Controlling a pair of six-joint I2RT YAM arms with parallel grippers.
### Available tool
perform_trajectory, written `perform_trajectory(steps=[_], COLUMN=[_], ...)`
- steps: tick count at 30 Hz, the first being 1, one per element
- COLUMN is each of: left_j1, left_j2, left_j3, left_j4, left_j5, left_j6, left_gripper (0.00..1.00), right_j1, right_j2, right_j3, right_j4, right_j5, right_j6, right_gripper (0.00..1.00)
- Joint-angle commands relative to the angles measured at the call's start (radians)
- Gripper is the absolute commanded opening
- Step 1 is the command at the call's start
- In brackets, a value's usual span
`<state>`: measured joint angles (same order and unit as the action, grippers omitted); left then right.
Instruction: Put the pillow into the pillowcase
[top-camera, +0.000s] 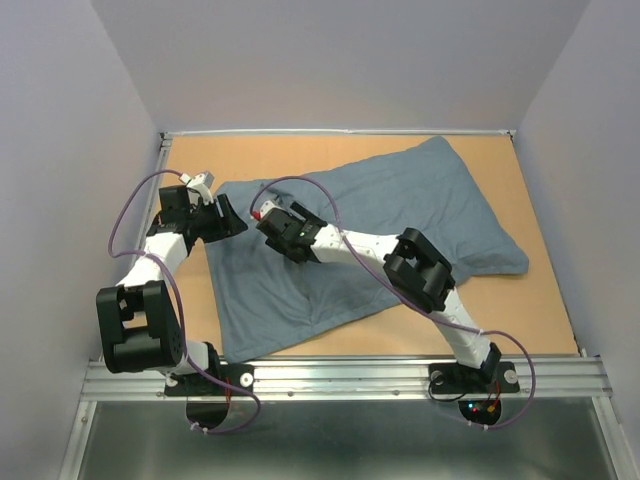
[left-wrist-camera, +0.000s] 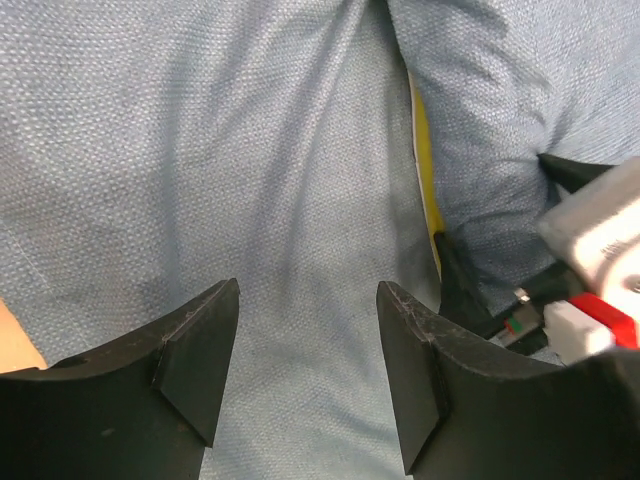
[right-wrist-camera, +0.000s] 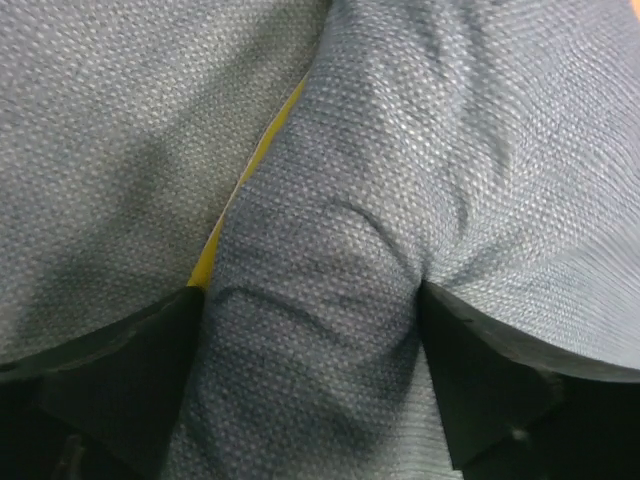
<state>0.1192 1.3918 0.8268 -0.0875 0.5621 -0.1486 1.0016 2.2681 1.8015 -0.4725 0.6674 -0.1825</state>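
Observation:
The blue-grey pillowcase lies spread across the table, bulging. Of the pillow I see only a thin yellow edge in a slit of the cloth, also as a yellow edge in the right wrist view; the rest is hidden under the fabric. My left gripper hovers at the pillowcase's left end, open, with plain cloth below and nothing between its fingers. My right gripper stands just to its right, open wide, both fingertips pressed into the cloth with a fold bulging between them, one finger at the yellow slit.
The tan table is walled on three sides by pale panels. A metal rail runs along the near edge by the arm bases. The right arm's elbow lies over the pillowcase's lower part.

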Motion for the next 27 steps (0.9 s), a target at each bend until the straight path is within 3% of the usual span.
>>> perform_trajectory(steps=[1,2,3,4,5,6,7,11,16,19,23,27], left_j1=[-0.003,-0.003,-0.001,-0.003,-0.003,-0.001,-0.003,-0.003,-0.003,-0.025,-0.186,-0.348], left_j2=[-0.002,0.003,0.007,0.012,0.015,0.019,0.030,0.062,0.036,-0.080,-0.160,-0.103], left_j3=[-0.002,-0.003,-0.005,-0.008,-0.011,-0.011,-0.012,-0.011,-0.003,-0.020,-0.009,-0.011], left_j4=[0.048,0.048,0.048,0.049,0.049,0.048,0.048,0.048,0.072,0.138,0.143,0.161], left_j5=[-0.025,-0.031,-0.045,-0.062,-0.089,-0.096,-0.097,-0.116,-0.001,-0.001,-0.001,-0.001], left_j6=[-0.006,-0.005,-0.005,-0.003,0.001,0.009,0.027,0.038,0.064,0.064,0.064,0.064], left_gripper=[0.68,0.68,0.67,0.66,0.63,0.61,0.59,0.48,0.47,0.47,0.47,0.47], right_j1=[-0.052,-0.063,-0.072,-0.081,-0.098,-0.103,-0.107,-0.153,-0.224,-0.227,-0.233,-0.245], right_j2=[0.019,0.012,0.005,-0.008,-0.046,-0.080,-0.112,-0.254,-0.318,-0.312,-0.283,-0.281], right_j3=[-0.018,-0.011,0.010,0.022,0.051,0.059,0.062,0.056,-0.040,-0.063,-0.039,-0.007], right_j4=[-0.075,-0.083,-0.103,-0.110,-0.135,-0.141,-0.143,-0.144,-0.144,-0.134,-0.123,-0.123], right_j5=[-0.103,-0.120,-0.162,-0.189,-0.271,-0.297,-0.330,-0.544,-0.647,-0.695,-0.721,-0.715], right_j6=[0.077,0.077,0.078,0.084,0.090,0.098,0.103,0.144,0.178,0.220,0.262,0.275], right_gripper=[0.82,0.72,0.54,0.43,0.19,0.06,0.01,0.01,0.01,0.01,0.01,0.01])
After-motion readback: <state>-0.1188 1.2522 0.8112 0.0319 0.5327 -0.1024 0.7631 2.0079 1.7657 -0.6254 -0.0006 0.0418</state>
